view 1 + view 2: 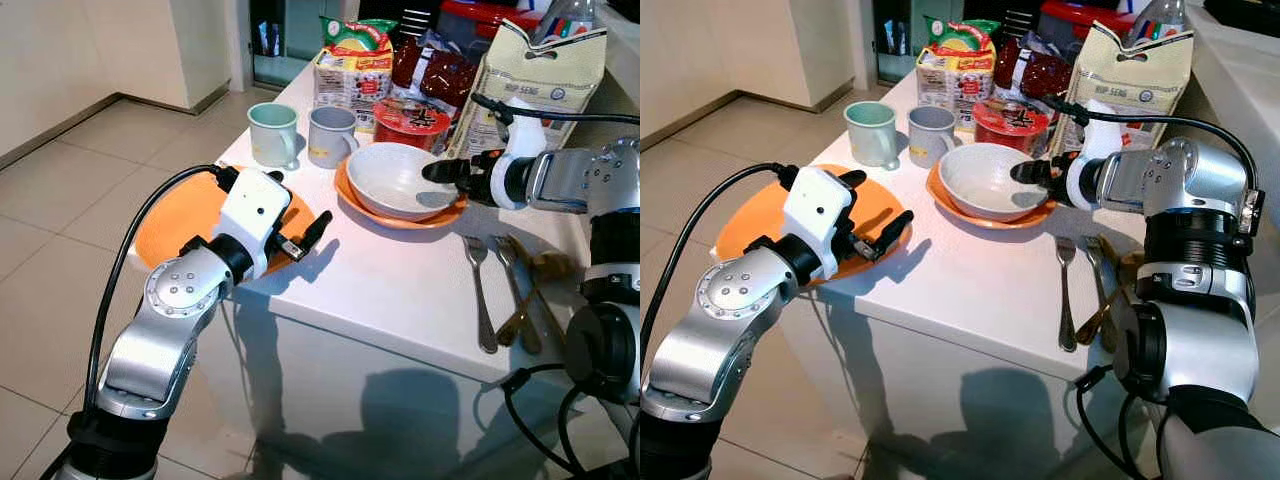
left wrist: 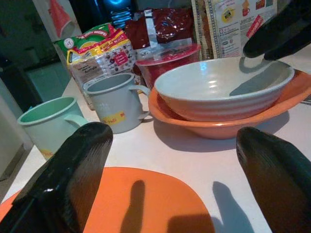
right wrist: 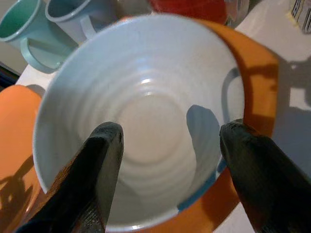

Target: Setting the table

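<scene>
Bowl [image 1: 392, 180], sitting in the orange dish [image 1: 352, 190], is what we are reaching with the right gripper [image 1: 445, 171], jaws spread over its rim, risking tipping it; left gripper [image 1: 300, 240] is hovering spread.

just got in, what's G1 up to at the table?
It is mid table-setting. The right pincer hangs open over the rim of the white bowl, which sits in an orange dish. The left pincer is open, low over the orange plate at the table's corner. Neither holds anything. Two mugs stand behind, and cutlery lies to the right.
</scene>
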Controlling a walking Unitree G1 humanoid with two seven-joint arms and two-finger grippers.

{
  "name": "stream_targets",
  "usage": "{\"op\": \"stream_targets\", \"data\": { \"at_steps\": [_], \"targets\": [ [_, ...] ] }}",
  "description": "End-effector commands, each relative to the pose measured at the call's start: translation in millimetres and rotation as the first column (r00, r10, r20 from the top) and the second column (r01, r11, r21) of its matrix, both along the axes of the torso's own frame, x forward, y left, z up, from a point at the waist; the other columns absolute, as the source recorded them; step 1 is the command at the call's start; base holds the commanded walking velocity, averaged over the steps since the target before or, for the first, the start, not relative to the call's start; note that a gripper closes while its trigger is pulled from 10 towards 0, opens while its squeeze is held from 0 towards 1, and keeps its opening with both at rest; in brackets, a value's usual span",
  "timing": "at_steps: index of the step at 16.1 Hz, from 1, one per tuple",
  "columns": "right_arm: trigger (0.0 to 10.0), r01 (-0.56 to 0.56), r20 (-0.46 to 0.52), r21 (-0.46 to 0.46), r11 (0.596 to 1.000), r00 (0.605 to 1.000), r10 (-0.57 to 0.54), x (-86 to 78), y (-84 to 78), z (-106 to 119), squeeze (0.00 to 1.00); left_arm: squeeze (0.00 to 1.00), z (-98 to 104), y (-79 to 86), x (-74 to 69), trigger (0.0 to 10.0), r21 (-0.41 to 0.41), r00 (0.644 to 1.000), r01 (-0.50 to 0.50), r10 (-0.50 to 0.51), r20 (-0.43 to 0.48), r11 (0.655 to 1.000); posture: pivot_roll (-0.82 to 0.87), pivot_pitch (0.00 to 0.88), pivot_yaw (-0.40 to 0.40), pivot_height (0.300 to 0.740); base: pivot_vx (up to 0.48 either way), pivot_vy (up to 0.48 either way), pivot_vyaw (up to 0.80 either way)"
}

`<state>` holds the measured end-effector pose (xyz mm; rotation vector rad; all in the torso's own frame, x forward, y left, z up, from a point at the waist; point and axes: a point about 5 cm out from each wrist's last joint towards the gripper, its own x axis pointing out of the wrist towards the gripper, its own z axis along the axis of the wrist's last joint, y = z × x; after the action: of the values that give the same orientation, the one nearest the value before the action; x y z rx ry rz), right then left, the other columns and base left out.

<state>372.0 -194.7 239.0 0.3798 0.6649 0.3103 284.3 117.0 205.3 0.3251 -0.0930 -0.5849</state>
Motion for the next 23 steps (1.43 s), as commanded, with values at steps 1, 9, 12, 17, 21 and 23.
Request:
{"op": "stream_targets", "data": {
  "at_steps": [1, 9, 12, 17, 21, 23],
  "targets": [
    [10.0, -0.001, -0.030, 0.004, 1.000, 1.000, 0.001, -2.1, -0.2, -3, 0.00, 0.00, 2, -5.6, -2.4, 10.0, 0.003, 1.000, 0.030, -0.030, 0.003, 1.000, 0.05, 0.000, -0.061, 0.740, 0.000, 0.000, 0.00],
    [10.0, 0.022, -0.095, 0.139, 0.990, 0.995, -0.009, -3.3, -0.7, -8, 0.00, 0.00, -2, -10.2, -8.4, 10.0, 0.017, 0.996, 0.088, -0.088, -0.017, 0.996, 0.05, 0.000, -0.061, 0.740, 0.000, 0.000, 0.00],
    [0.0, 0.044, -0.075, 0.176, 0.983, 0.997, -0.032, -2.1, -5.9, -2, 0.00, 0.00, -1, -9.5, -7.7, 10.0, 0.020, 0.996, 0.084, -0.084, -0.014, 0.996, 0.05, 0.000, -0.064, 0.740, 0.000, 0.000, 0.00],
    [0.0, 0.050, -0.025, 0.160, 0.986, 0.999, -0.047, -1.4, -11.2, 10, 0.00, 0.00, -1, -9.6, -7.1, 10.0, 0.020, 0.996, 0.088, -0.088, -0.012, 0.996, 0.05, 0.000, -0.063, 0.740, 0.000, 0.000, 0.00],
    [2.0, 0.059, 0.024, 0.055, 0.997, 0.998, -0.060, -1.0, -17.0, 18, 0.00, 0.00, -1, -10.2, -8.5, 10.0, 0.020, 0.996, 0.087, -0.087, -0.011, 0.996, 0.05, 0.000, -0.068, 0.740, 0.000, 0.000, 0.00],
    [10.0, 0.052, 0.023, 0.019, 0.998, 0.998, -0.052, -0.7, -15.9, 17, 0.00, 0.00, -1, -10.5, -8.8, 10.0, 0.020, 0.996, 0.085, -0.085, -0.011, 0.996, 0.05, 0.000, -0.074, 0.740, 0.000, 0.000, 0.00]
  ]
}}
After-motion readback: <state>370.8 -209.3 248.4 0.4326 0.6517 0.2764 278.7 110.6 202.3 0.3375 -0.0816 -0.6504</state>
